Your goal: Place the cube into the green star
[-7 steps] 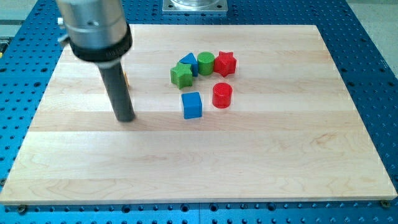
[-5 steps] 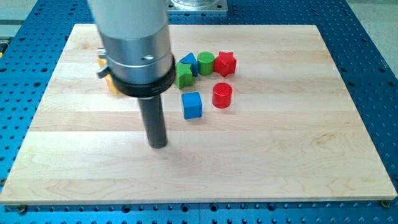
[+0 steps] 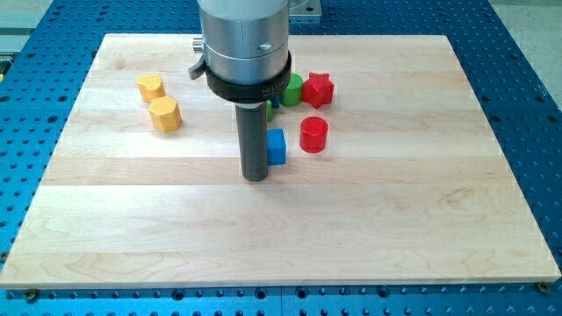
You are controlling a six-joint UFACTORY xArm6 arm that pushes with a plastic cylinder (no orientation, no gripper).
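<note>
**Q:** What surface is the work happening on, and what surrounds it?

**A:** A pale wooden board point(image 3: 378, 211) made of long glued planks lies flat on a blue metal table point(image 3: 527, 96) drilled with a regular grid of small holes. At the view's top edge, a grey metal mounting plate point(image 3: 303, 7) shows behind the board. Some grey floor can be seen past the table at the top corners.

**Q:** Where is the arm?

**A:** A wide silver cylinder with a black collar point(image 3: 248, 81) comes down from the view's top and narrows to a straight dark rod. My tip point(image 3: 255, 177) rests on the board near its middle. There are no jaws on this arm, so nothing is clenched or released; it only pushes.

**Q:** And the cube?

**A:** The small blue plastic cube point(image 3: 277, 147) sits just to the view's right of the rod, touching it or nearly so. Its left part is hidden behind the rod.

**Q:** The green star?

**A:** Mostly hidden behind the collar. Only a sliver of green point(image 3: 270, 109) shows, toward the view's top from the cube, so I cannot confirm its shape.

**Q:** What else is there?

**A:** A green cylinder point(image 3: 292, 88) and a red star point(image 3: 319, 89) sit side by side. A red cylinder point(image 3: 313, 134) stands just right of the cube. Two yellow-orange blocks point(image 3: 152, 87) point(image 3: 165, 114) sit close together well to the view's left.
</note>
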